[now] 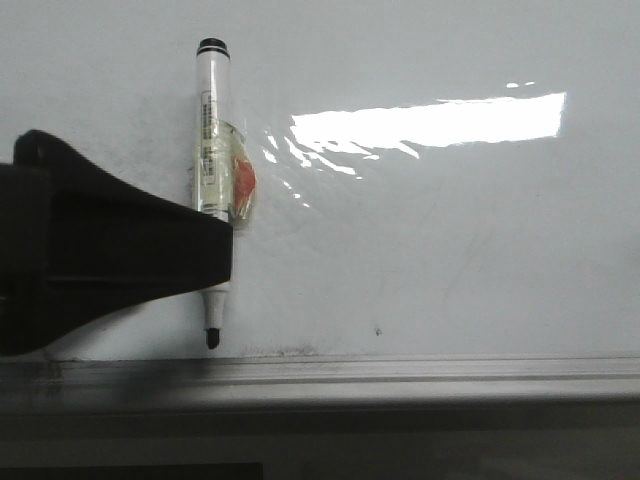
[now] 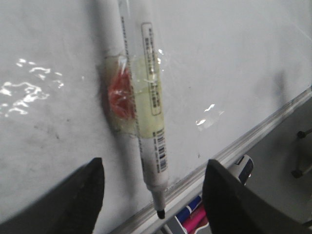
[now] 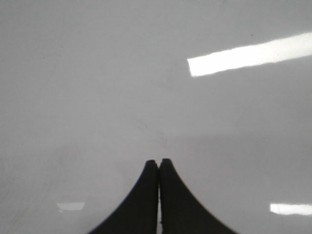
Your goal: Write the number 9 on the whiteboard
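Note:
The whiteboard [image 1: 450, 250] is glossy white with faint grey smudges. No number 9 shows on it in any view. A white marker [image 1: 212, 130] with a black tip pointing down lies against the board, with clear tape and a red piece [image 1: 242, 185] around its middle. My left gripper [image 1: 225, 255] is open; in the left wrist view [image 2: 155, 163] its jaws stand wide on either side of the marker [image 2: 151, 122] without touching it. My right gripper [image 3: 159, 162] is shut and empty over bare board [image 3: 97, 73].
A grey metal ledge [image 1: 400, 375] runs along the board's lower edge, just below the marker tip. A small black speck [image 1: 377, 330] sits on the board. Blue and pink markers [image 2: 192, 214] lie beyond the ledge [image 2: 253, 134].

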`<move>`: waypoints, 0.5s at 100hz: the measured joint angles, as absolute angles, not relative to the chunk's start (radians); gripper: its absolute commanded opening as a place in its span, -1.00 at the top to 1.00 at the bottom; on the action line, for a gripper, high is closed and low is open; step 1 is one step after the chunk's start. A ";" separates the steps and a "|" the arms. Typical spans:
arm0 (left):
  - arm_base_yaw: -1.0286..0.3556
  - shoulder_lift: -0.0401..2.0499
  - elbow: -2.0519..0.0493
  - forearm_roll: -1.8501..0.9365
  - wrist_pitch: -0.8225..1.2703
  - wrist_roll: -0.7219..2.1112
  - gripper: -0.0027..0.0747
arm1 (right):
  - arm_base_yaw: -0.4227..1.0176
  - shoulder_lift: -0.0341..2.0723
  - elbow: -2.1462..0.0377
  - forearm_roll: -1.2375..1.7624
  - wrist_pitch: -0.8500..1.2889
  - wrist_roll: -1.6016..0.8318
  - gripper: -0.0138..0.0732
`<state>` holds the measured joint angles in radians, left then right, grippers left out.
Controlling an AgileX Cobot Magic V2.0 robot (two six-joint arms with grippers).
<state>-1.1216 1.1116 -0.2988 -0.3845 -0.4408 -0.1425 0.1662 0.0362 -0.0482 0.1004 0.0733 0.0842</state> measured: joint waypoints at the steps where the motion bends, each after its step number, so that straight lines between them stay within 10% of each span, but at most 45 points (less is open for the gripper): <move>1: -1.121 1.112 -0.299 -0.385 -0.444 -0.145 -0.13 | 0.166 0.036 -0.048 0.100 0.073 0.084 0.83; 50: -1.134 1.238 -0.309 -0.371 -0.587 -0.157 0.13 | 0.166 0.036 -0.048 0.100 0.073 0.084 0.83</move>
